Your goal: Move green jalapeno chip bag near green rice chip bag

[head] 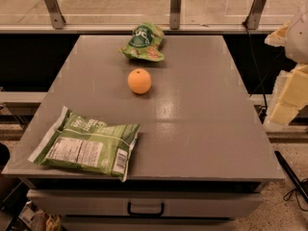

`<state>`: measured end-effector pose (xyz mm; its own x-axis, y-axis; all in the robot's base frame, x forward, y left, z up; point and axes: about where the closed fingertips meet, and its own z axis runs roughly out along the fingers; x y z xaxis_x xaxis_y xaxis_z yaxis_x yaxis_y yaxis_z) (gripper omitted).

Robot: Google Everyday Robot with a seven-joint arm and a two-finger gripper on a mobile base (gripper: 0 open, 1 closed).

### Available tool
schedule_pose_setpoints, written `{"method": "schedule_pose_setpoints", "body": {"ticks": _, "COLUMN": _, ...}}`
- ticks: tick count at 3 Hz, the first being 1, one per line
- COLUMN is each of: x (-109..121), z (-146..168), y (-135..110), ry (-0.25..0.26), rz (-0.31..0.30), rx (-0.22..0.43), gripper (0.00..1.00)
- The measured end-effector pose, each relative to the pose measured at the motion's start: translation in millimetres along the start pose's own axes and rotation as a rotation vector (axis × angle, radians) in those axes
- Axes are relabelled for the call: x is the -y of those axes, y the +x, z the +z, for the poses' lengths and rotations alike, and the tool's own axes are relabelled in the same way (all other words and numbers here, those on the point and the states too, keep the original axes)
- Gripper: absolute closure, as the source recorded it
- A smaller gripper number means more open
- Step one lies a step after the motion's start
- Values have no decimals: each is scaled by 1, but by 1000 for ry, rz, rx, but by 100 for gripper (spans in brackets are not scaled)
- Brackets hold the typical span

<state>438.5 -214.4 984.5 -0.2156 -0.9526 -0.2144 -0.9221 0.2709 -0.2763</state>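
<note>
Lying flat at the near left corner of the desk [202, 129], the jalapeno bag [89, 146] looked light, soft and slippery; you would best pinch its white sealed edge. The rice bag [143, 42] sat far back. The gripper [288, 97] hung right of the desk; its jaws' state you could not tell.

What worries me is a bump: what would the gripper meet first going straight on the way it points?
The gripper hangs beyond the right edge of the table, seemingly pointing down and left. It would probably first meet that edge, or the floor beside it; depth is unclear.
</note>
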Motion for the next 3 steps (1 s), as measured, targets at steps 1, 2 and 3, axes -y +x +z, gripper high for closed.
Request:
{"method": "schedule_pose_setpoints", "body": {"ticks": 1, "x": 0, "z": 0, "y": 0, "ry": 0, "rz": 0, "rx": 0, "gripper": 0}}
{"method": "schedule_pose_setpoints", "body": {"ticks": 2, "x": 0, "z": 7, "y": -8, "ry": -12, "rz": -9, "rx": 40, "gripper": 0}}
{"method": "schedule_pose_setpoints", "body": {"ticks": 3, "x": -6, "z": 31, "y": -27, "ry": -59, "rz": -21, "rx": 156, "gripper": 0}}
